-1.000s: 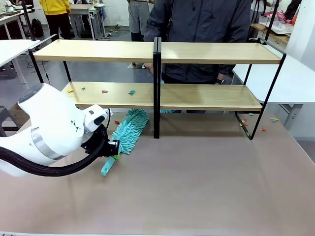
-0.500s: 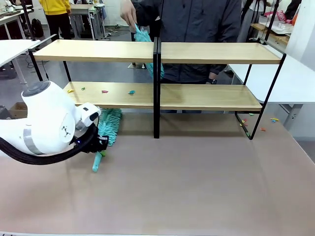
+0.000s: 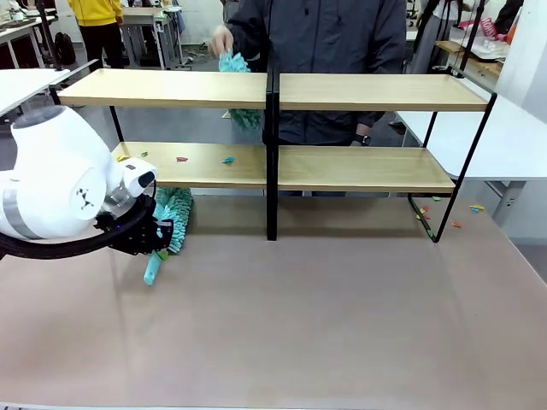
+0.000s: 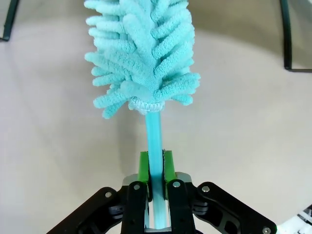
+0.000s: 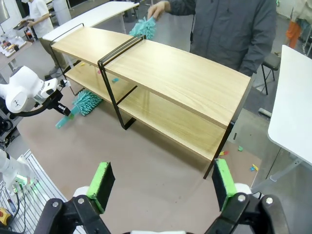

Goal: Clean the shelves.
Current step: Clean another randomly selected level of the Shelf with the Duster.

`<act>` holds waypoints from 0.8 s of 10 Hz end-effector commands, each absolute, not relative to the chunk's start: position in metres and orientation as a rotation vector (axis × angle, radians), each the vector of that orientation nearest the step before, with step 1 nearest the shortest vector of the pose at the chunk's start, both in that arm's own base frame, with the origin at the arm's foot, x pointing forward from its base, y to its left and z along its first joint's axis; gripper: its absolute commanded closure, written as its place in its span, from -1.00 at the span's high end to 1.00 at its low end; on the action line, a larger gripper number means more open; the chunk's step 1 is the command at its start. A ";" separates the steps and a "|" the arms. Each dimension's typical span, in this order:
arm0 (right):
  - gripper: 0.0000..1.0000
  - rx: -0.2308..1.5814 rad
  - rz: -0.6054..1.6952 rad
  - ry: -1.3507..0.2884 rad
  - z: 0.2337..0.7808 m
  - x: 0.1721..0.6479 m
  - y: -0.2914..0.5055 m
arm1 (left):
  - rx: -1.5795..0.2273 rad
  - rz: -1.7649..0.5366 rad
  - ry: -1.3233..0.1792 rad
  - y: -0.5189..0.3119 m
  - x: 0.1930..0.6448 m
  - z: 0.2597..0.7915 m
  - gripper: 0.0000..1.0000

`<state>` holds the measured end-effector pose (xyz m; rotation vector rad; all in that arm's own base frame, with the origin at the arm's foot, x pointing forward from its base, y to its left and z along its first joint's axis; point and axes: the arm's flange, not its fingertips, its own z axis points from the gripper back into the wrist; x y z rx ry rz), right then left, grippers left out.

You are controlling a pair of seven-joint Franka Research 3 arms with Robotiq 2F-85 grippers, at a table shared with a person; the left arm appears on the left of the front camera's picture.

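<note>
Nearest the camera, the right gripper point(image 5: 162, 184) hung high above the table with its jaws spread wide and nothing between them. The left gripper point(image 4: 156, 168) had its green pads clamped tight on the thin turquoise plastic handle of a fluffy turquoise microfibre duster point(image 4: 145, 58). The duster's head lay low over the beige tabletop point(image 3: 342, 316), just in front of the left end of the shelves point(image 3: 367, 92). These were a wide two-tier rack of light-wood boards in a thin black metal frame, standing across the far half of the table.

Small coloured scraps point(image 3: 181, 159) lay on the lower left board. Beyond the rack, a person's hand point(image 3: 220, 39) worked a second turquoise duster point(image 3: 231, 62) at the back edge of the top board.

The step in hand looked like sweeping the duster leftward, low along the tabletop. The next move would call for keeping the head low and carrying it further left.
</note>
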<state>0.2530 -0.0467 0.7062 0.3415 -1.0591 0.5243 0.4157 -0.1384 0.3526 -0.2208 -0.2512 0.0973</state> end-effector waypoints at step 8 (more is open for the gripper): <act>1.00 0.349 0.528 -1.065 0.707 0.253 -0.046 | -0.146 0.256 -0.234 -0.075 0.369 0.370 -0.88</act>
